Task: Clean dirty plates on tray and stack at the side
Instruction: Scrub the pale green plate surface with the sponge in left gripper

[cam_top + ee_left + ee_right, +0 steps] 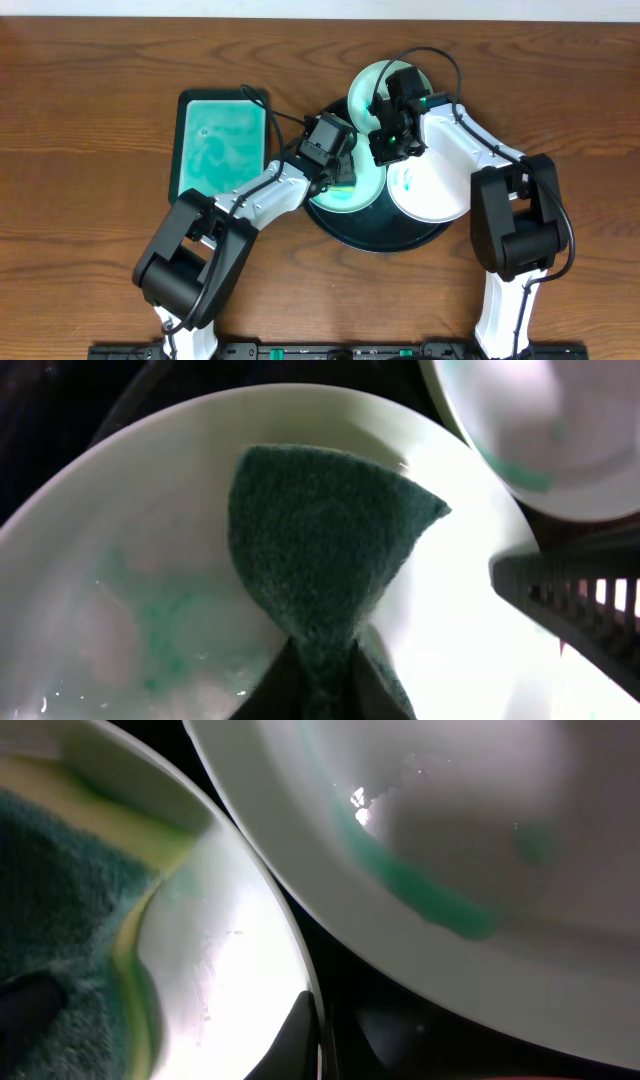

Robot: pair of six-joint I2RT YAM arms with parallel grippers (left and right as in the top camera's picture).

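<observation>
The black tray (pixel 380 237) holds three pale plates. My left gripper (pixel 335 152) is shut on a green sponge (pixel 320 540) and presses it on the front left plate (pixel 345 202), which has teal smears (pixel 150 620). My right gripper (pixel 395 142) is shut on that plate's rim (pixel 230 950), with its jaws (pixel 312 1038) astride the edge. A second plate (pixel 435 190) with a teal smear lies at the right. A third plate (pixel 365 85) sits at the back, partly hidden by the right gripper, and also shows in the right wrist view.
A rectangular teal dish (pixel 220 145) lies left of the tray on the brown wooden table (pixel 90 120). The right gripper's finger (pixel 575 610) shows close beside the sponge in the left wrist view. Both arms cross over the tray.
</observation>
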